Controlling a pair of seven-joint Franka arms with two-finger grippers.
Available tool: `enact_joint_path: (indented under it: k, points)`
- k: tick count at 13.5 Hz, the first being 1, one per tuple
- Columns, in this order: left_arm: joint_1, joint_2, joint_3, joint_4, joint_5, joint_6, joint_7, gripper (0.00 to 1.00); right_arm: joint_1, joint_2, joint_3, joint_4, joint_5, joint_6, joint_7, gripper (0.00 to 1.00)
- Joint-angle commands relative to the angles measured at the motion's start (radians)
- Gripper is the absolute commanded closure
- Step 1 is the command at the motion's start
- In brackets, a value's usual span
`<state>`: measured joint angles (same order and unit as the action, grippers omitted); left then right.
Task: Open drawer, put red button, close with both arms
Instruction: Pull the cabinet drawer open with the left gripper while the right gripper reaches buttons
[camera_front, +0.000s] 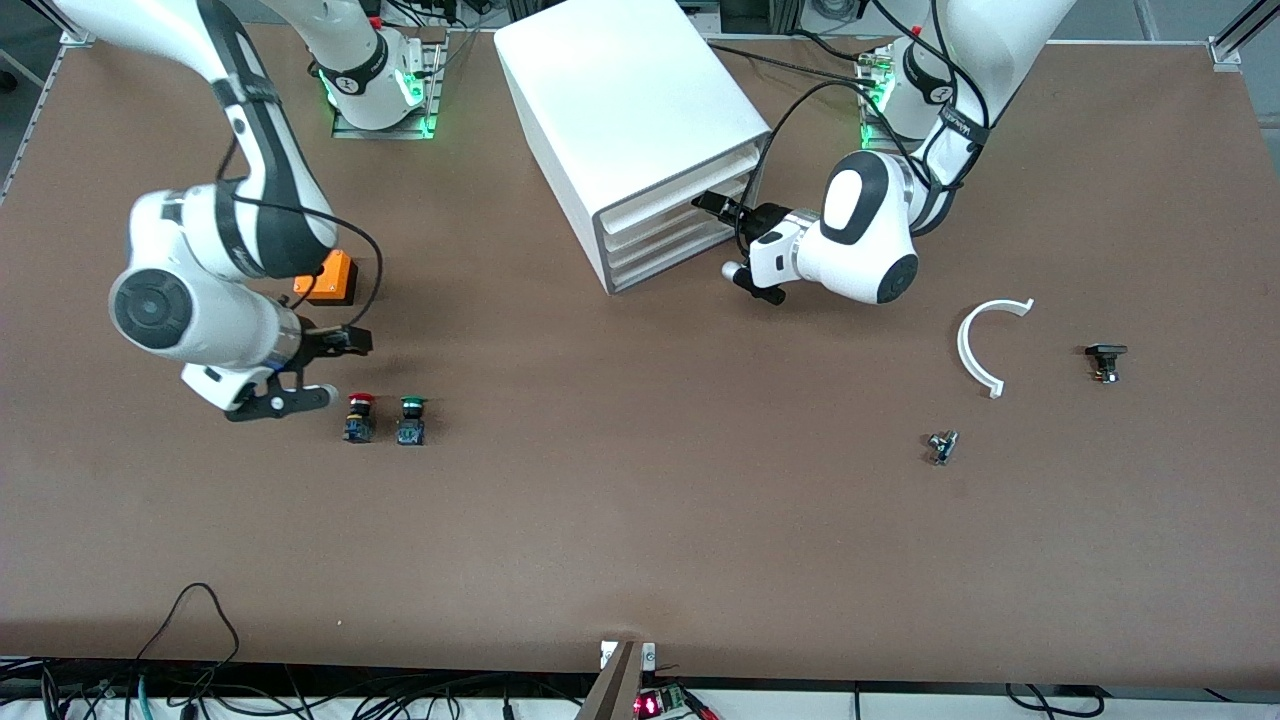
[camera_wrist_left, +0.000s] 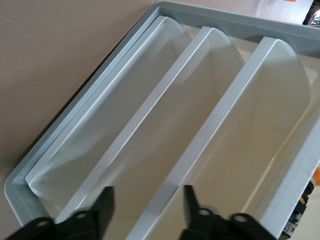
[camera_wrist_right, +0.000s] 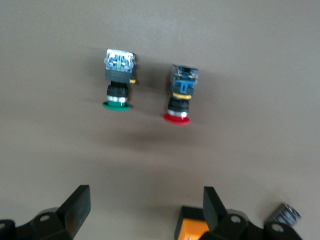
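Observation:
The red button (camera_front: 359, 417) lies on the table beside a green-capped one (camera_front: 411, 420). My right gripper (camera_front: 335, 368) is open and empty, well above the table next to the red button, toward the right arm's end. In the right wrist view the red button (camera_wrist_right: 179, 95) lies ahead of the open gripper (camera_wrist_right: 145, 207). The white cabinet (camera_front: 630, 120) has its three drawers shut; the middle drawer (camera_front: 668, 236) is between the other two. My left gripper (camera_front: 708, 204) is open at the drawer fronts. In the left wrist view this gripper (camera_wrist_left: 147, 207) straddles the lip of the top drawer.
An orange block (camera_front: 328, 277) sits close by the right gripper, farther from the front camera than the buttons. Toward the left arm's end lie a white curved piece (camera_front: 975, 345), a small black part (camera_front: 1105, 360) and a small metal part (camera_front: 942, 447).

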<state>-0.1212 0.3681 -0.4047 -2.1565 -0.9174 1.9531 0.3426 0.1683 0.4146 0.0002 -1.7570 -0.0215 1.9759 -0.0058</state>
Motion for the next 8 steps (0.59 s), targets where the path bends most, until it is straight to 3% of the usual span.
enact_joint_path:
  k: [1,6,8]
  points:
    - [0.003,-0.025,0.001,-0.023,-0.021,0.006,0.015,1.00,-0.004,0.021,-0.005,-0.030,0.018,0.079,0.000,0.00]
    - [0.028,-0.040,0.164,0.030,-0.009,0.010,0.030,1.00,-0.026,0.024,-0.008,-0.042,0.029,0.122,0.001,0.00]
    - [0.028,-0.035,0.188,0.061,-0.006,0.070,0.029,1.00,-0.027,0.032,-0.011,-0.038,0.031,0.153,0.001,0.00]
